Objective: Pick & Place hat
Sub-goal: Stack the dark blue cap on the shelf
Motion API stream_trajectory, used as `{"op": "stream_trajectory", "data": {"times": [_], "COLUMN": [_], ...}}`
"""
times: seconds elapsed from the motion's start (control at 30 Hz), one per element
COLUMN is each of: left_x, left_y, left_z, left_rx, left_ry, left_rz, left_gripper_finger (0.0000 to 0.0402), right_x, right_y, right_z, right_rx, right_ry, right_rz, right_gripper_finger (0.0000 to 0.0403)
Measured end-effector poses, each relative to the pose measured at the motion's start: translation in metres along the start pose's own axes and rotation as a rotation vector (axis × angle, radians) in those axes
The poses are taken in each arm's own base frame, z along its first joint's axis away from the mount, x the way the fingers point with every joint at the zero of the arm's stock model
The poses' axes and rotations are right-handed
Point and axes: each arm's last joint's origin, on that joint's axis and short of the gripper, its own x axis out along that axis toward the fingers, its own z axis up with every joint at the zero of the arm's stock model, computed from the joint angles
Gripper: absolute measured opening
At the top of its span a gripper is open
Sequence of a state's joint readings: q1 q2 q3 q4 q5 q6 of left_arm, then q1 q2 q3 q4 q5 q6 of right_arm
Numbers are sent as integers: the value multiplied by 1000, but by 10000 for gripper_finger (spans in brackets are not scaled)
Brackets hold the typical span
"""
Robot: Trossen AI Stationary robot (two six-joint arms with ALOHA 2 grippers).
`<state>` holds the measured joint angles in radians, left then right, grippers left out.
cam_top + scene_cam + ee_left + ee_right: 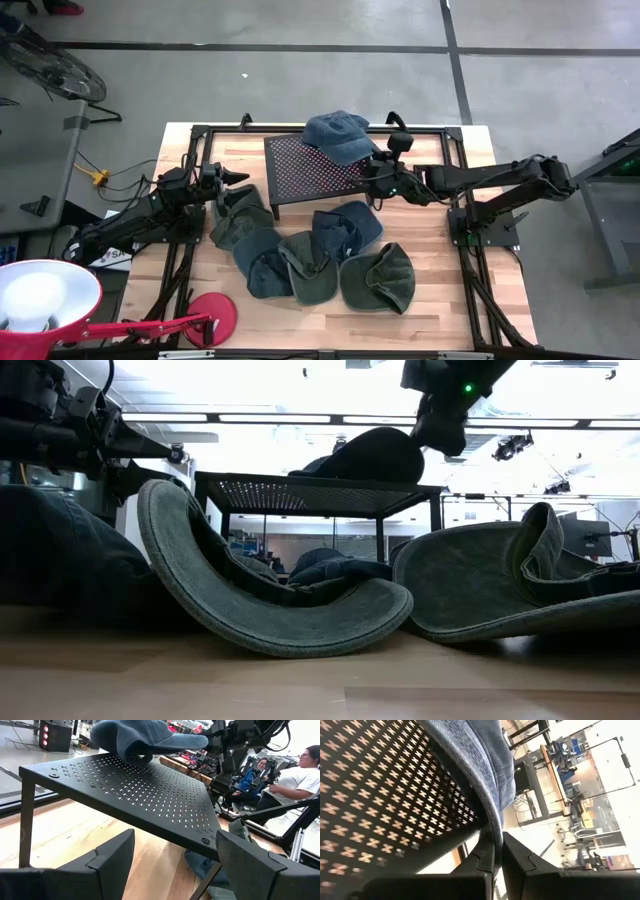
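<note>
A blue denim hat [338, 135] lies on the far right corner of a black perforated rack [310, 170]; its crown rests on the rack top. My right gripper [499, 851] reaches in from the table's right and is shut on the hat's brim. My left gripper [175, 855] stands open at the table's left, level with the rack, touching nothing. In the low view the hat [370, 455] shows as a dark mound on the rack, my right gripper [440, 425] beside it. My right gripper pinches the edge of the hat's brim [495, 827] between its two fingers. The fingers come from the table's right side, slanting a little downward. The brim [187, 741] juts out above the rack toward the gripper, while the crown [125, 740] sits on the rack top.
Several green and blue hats [320, 255] lie in a heap on the wooden table [440, 290] in front of the rack. A red lamp [50, 300] with its round base [215, 315] stands at the near left corner. People [300, 770] sit beyond the table.
</note>
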<state>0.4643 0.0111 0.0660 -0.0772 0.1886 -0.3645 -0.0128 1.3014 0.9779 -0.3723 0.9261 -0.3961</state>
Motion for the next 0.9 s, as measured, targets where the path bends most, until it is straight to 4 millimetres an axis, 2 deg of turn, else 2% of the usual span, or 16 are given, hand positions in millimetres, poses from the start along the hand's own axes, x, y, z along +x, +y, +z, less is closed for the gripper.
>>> {"op": "stream_trajectory", "data": {"times": [0.33, 0.53, 0.9], "left_x": [0, 0, 0], "left_y": [0, 0, 0], "left_z": [0, 0, 0], "left_rx": [0, 0, 0], "left_ry": [0, 0, 0], "left_rz": [-2, -2, -2], "left_gripper_finger": [276, 276, 276], "right_x": [-1, -1, -1], "right_y": [6, 9, 8], "right_z": [-3, -2, -1], "right_rx": [99, 136, 234], "right_ry": [10, -16, -11], "right_rz": [76, 182, 157], "right_gripper_finger": [5, 5, 5]}}
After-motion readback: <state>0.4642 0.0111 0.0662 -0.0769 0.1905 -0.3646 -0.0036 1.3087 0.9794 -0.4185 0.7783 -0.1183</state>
